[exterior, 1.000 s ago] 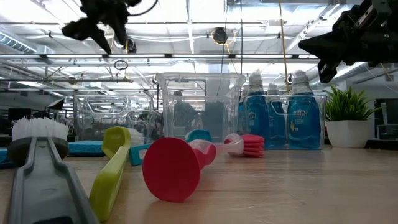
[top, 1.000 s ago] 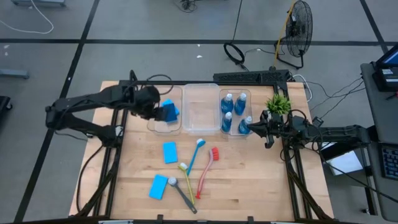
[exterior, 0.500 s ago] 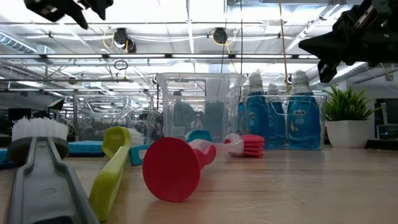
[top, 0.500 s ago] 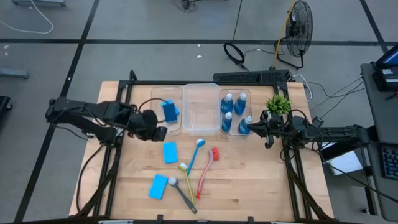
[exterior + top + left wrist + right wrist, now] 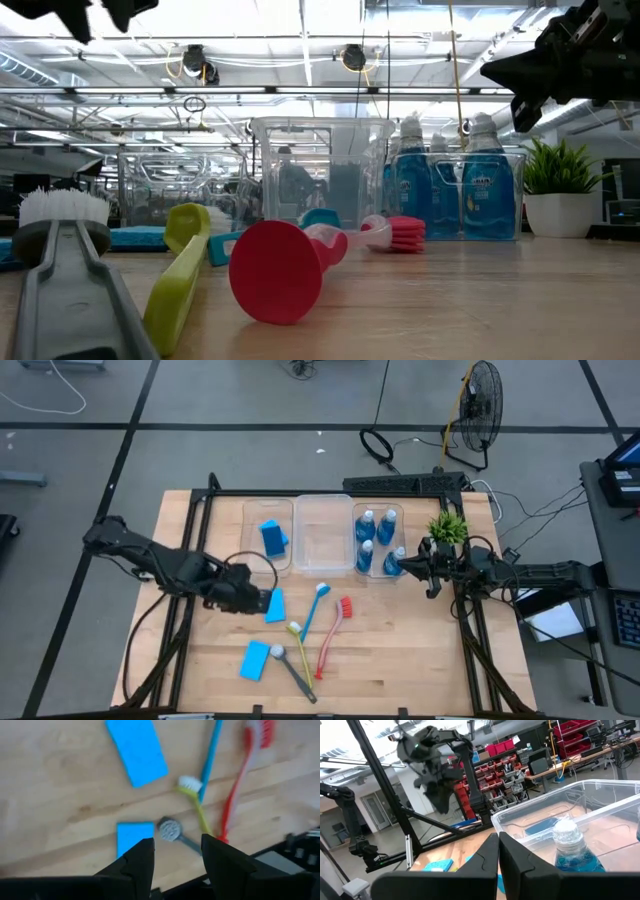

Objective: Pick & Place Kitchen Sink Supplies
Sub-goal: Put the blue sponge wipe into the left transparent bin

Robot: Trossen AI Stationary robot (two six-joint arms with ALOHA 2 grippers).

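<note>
**Two loose sponges, left arm nearer**

Left gripper (image 5: 258, 601) hovered with fingers parted just beside the upper sponge (image 5: 274, 604), the lower one probably its target; that sponge's long axis ran toward the bins; right gripper (image 5: 407, 564), fingers together, waited by the bottles (image 5: 376, 540).

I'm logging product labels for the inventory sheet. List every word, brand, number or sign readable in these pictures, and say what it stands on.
Bottles of blue liquid: each carries a label with print, too small and blurred to read.
Red storage bins in the room behind: no legible marking.
Sponges, brushes, clear bins: no text.
Nothing can be quoted.
</note>
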